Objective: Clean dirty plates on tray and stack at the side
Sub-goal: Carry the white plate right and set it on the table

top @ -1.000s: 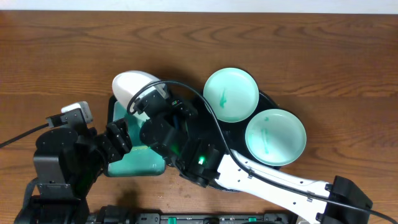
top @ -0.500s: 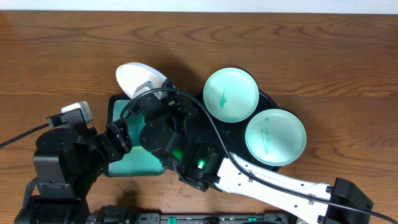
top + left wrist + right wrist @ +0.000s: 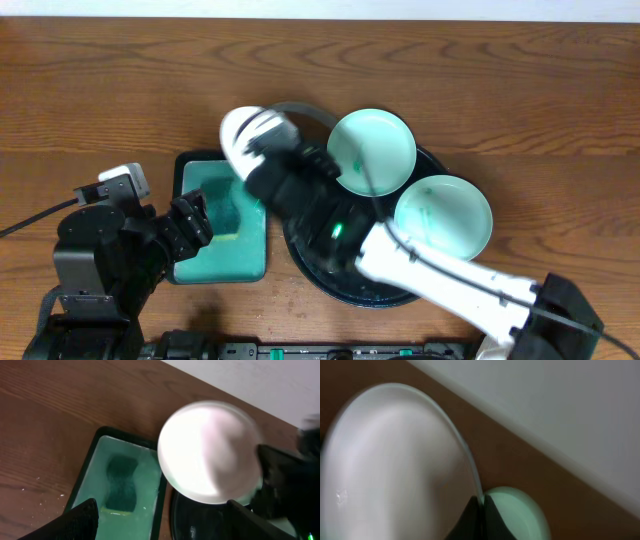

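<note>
Counts: 1 white plate (image 3: 250, 130), 2 mint plates (image 3: 372, 152) (image 3: 443, 220), so 3 total. 1 round black tray (image 3: 345, 290). 1 green rectangular tray (image 3: 215, 255). 1 dark sponge (image 3: 122, 485). 2 arms: left arm (image 3: 100, 250), right arm (image 3: 440, 285).

two plates (image 3: 443, 219) on tray (image 3: 320, 276), smaller tray (image 3: 215, 258) left
</note>
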